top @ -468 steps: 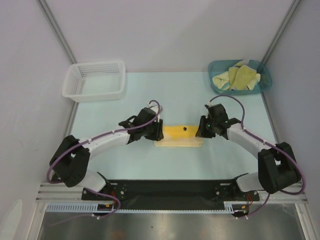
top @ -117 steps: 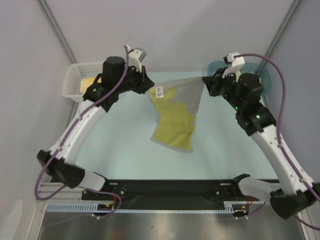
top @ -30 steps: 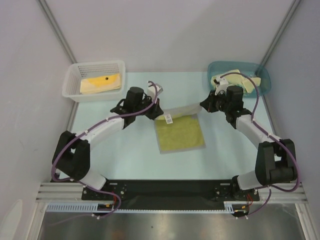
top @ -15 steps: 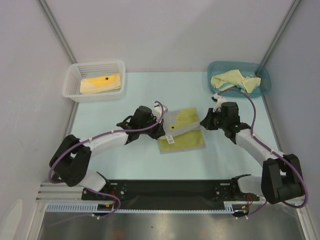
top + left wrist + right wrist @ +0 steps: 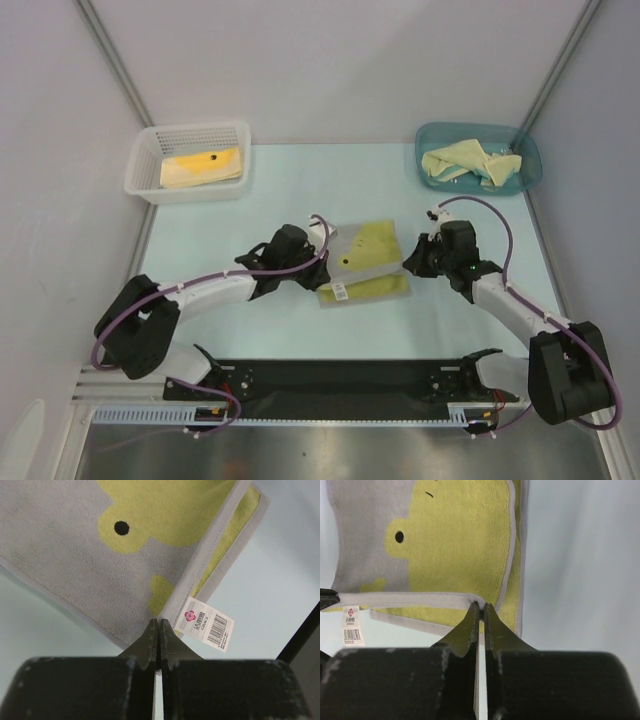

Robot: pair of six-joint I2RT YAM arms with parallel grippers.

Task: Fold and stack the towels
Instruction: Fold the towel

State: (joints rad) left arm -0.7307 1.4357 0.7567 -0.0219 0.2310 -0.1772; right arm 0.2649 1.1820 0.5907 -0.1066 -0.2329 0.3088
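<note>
Left gripper (image 5: 157, 625) and right gripper (image 5: 480, 607), each pinching a corner, have dragged the far edge of the yellow-green towel (image 5: 368, 255) nearward, centre of table (image 5: 200, 230). Keep corners level; land them flush on the near edge.

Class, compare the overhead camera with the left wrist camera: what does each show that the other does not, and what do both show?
Only the overhead view: the white mesh basket holding a folded yellow towel, and the teal bin with crumpled towels. Only the left wrist view: the barcode and red flower mark on the tag, and the left gripper pinched shut on the grey hem of the grey-and-yellow towel. Both: that towel, partly folded over itself on the table, with its tag and black dot.
</note>
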